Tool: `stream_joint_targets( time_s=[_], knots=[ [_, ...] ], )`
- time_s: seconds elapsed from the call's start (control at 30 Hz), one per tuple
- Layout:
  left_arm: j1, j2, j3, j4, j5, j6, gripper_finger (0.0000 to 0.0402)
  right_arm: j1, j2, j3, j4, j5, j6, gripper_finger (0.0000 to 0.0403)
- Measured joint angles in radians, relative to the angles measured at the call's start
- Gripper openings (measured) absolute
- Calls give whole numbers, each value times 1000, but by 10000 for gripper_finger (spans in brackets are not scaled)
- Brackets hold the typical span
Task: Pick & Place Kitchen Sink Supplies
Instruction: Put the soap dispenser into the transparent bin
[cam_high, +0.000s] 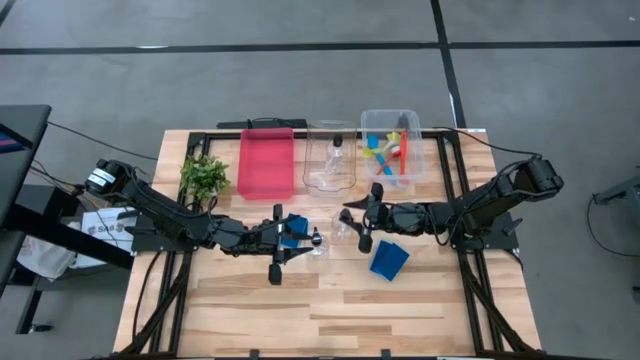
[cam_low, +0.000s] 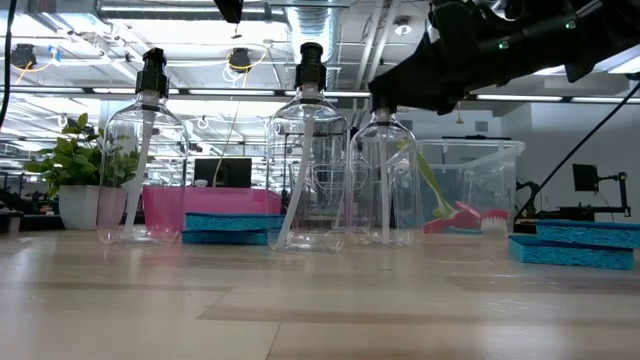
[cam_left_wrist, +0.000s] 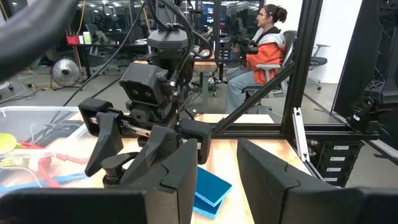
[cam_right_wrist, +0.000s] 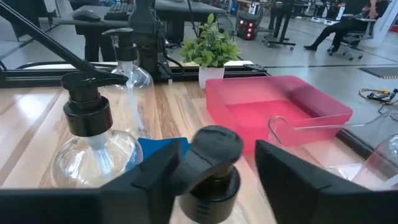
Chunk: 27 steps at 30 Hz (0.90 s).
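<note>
My right gripper (cam_high: 350, 226) is open and level over the table's middle. Its fingers stand on either side of the black pump top (cam_right_wrist: 214, 152) of a clear bottle (cam_low: 385, 170). My left gripper (cam_high: 298, 240) is open and empty, facing it, over a blue sponge (cam_high: 295, 227) that lies flat. A second clear bottle (cam_high: 318, 241) stands upright between the two grippers. A second blue sponge (cam_high: 388, 258) lies flat nearer the front edge; it also shows in the left wrist view (cam_left_wrist: 208, 190). Red, blue and yellow-green brushes (cam_high: 388, 150) lie in a clear bin. My right gripper comes level from the table's right, its fingers on either side of the bottle's pump top. One finger (cam_right_wrist: 155, 168) lies close by the spout (cam_right_wrist: 189, 168), and I cannot tell whether it touches. A gap shows at the other finger (cam_right_wrist: 292, 168). The bottle stands upright on the table.
A red tray (cam_high: 266, 160), a clear bin (cam_high: 312, 178) holding a third bottle (cam_high: 335, 158) and the brush bin (cam_high: 425, 150) line the far side. A small green plant (cam_high: 204, 175) stands far left. A person sits beyond the table (cam_left_wrist: 264, 43).
</note>
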Motion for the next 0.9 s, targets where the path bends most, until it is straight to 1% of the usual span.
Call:
stream_joint_targets(
  time_s=[0.2, 0.3, 0.43, 0.57, 0.63, 0.9],
  knots=[
    [0, 0, 0, 0, 0, 0, 115, 3, 0, 0, 6, 1, 10, 111],
    [0, 0, 0, 0, 0, 0, 115, 12, -1, 2, 4, 3, 5, 82],
    [0, 0, 0, 0, 0, 0, 115, 21, -1, 2, 4, 2, 6, 82],
    [0, 0, 0, 0, 0, 0, 115, 21, -16, 1, -2, 2, 8, 110],
    [0, 0, 0, -1, 0, 0, 115, 21, -38, 0, -8, 2, 8, 116],
    [0, 0, 0, -1, 0, 0, 115, 21, -141, 0, -46, 1, -27, 86]
  ],
)
